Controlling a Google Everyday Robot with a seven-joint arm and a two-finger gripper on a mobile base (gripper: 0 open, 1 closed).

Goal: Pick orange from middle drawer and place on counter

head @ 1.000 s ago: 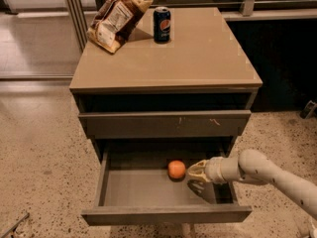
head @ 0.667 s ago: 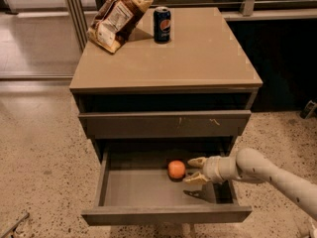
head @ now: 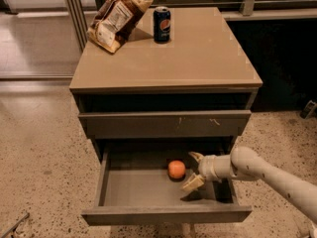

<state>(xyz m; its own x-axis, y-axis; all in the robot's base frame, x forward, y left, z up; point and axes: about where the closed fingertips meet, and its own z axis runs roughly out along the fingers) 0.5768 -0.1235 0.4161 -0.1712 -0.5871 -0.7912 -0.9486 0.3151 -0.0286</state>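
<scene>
Fingers (head: pixel 193 183) are standing wide open right now, 1 pointing up toward the back of the drawer and the other angling down toward the front, and they're gripping nothing. That gripper (head: pixel 190 169) is hanging inside the middle drawer (head: pixel 138 191), over toward its right side, with the pale arm (head: pixel 270 176) reaching in from the lower right of the view.

Now the orange (head: pixel 176 169): it's sitting on the drawer's flat grey floor, about mid-width and toward the back, just to the left of the fingertips. It's lying right at the mouth of the gap between the 2 fingers rather than deep between them, roughly level with the middle of that gap. That lower fingertip is looking very near the orange's lower right side, but whether it's actually touching, I can't tell.

Drawer itself is standing pulled well out, and the scratched drawer front (head: pixel 163 124) is sitting right above it.

Up top, the table (head: pixel 198 53) is carrying 2 things at its back-left end: a crumpled brown chip bag (head: pixel 116 16) leaning at the corner, and a blue soda can (head: pixel 162 25) standing upright just to the right of it. Speckled floor (head: pixel 44 148) is showing around the cabinet.
</scene>
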